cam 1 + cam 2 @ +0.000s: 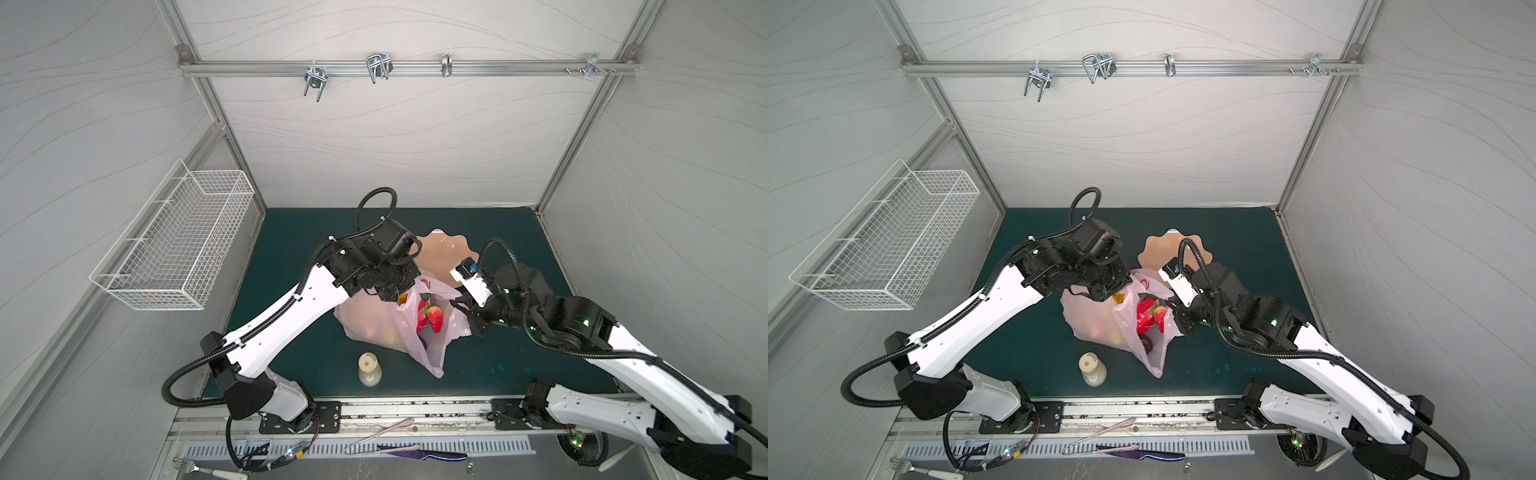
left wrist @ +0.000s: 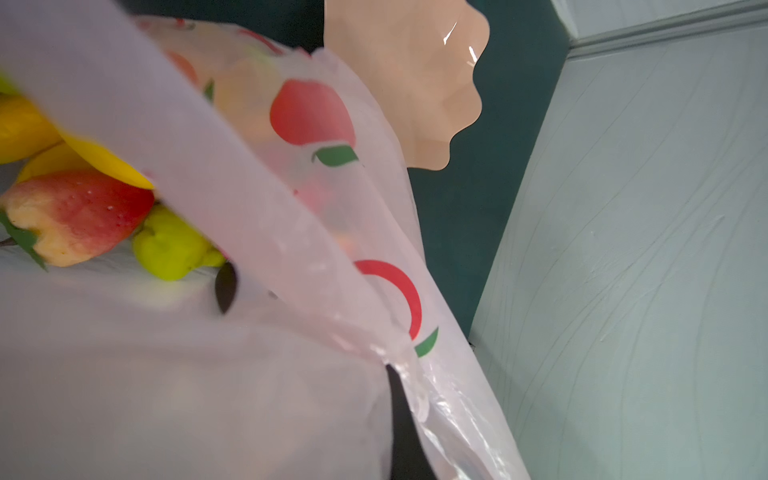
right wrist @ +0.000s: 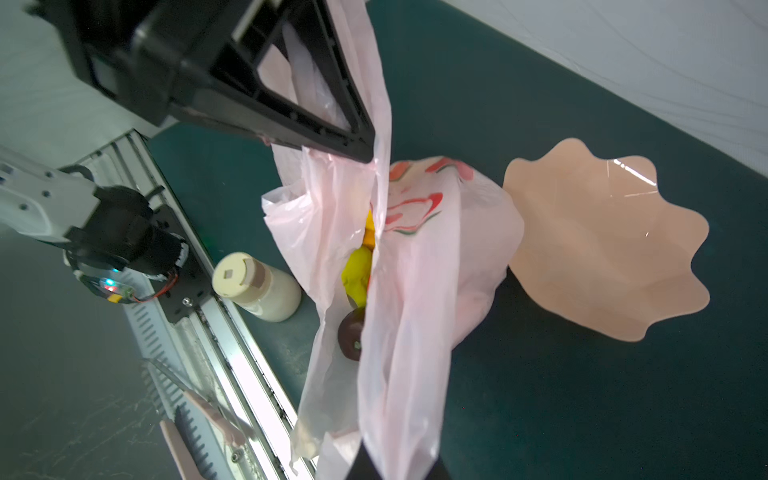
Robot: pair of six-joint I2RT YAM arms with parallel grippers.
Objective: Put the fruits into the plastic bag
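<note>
My left gripper [image 3: 365, 151] pinches one lip of the bag [image 1: 370, 322], my right gripper [image 1: 463, 309] the other; the fruits [image 1: 432, 318] lie inside it, on the mat [image 1: 519, 353] by the dish [image 1: 446, 249]; an uneven pull could tear the film or roll the plum [image 3: 351, 338] out.

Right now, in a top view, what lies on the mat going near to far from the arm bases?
bottle → bag → dish
</note>
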